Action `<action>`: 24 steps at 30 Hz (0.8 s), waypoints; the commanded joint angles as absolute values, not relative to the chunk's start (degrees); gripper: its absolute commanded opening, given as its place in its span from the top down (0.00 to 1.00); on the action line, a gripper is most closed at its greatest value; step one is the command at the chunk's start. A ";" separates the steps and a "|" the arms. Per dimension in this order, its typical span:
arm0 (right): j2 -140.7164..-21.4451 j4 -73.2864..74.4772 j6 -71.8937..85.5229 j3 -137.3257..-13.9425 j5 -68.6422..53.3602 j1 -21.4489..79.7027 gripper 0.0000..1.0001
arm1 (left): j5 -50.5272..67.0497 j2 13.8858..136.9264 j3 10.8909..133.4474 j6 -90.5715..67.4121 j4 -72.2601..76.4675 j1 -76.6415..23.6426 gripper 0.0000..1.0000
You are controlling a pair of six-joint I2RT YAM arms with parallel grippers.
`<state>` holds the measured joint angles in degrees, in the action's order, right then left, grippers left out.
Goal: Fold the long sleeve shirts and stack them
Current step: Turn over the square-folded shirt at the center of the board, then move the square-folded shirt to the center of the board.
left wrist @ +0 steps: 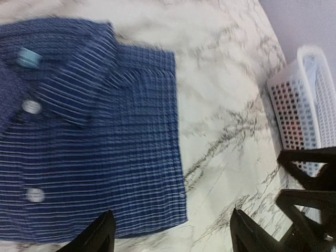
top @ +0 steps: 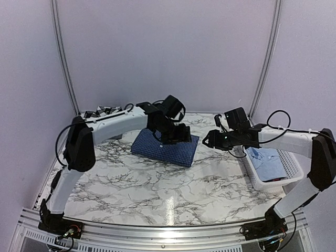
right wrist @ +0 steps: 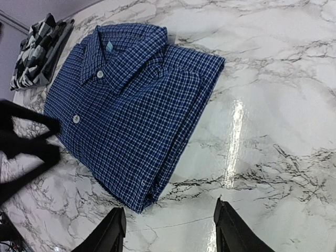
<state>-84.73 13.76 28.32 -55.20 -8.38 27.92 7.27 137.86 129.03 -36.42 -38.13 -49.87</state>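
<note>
On marble worktop [top: 157, 184], folded dark blue fine-checked cloth shirt [right wrist: 131, 105] lying; left pincer [left wrist: 173, 231] hovering over it, right pincer [right wrist: 169, 228] beside, both gaping, empty. Soft, limp; likely gripping folded edges.

Soft, even overhead light, a glare streak on the marble table [right wrist: 234, 136], left wrist view motion-blurred.

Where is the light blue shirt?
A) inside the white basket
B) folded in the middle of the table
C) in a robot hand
A: in the top view, the pale blue shirt lies inside the white basket.
</note>
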 commanded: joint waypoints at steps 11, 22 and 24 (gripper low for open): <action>-104.15 8.61 30.73 -66.91 -8.13 31.80 0.48 | 11.48 125.11 108.87 -20.23 -32.52 -28.87 0.25; -111.43 6.63 31.69 -69.34 -8.86 31.73 0.53 | 11.96 129.61 105.63 -17.62 -29.81 -27.07 0.25; -111.99 6.38 31.81 -69.35 -9.01 31.73 0.56 | 11.50 129.28 103.25 -17.45 -28.43 -27.07 0.25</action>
<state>-111.04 8.29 30.94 -66.96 -8.67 31.40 11.55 128.57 106.50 -19.14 -30.94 -27.46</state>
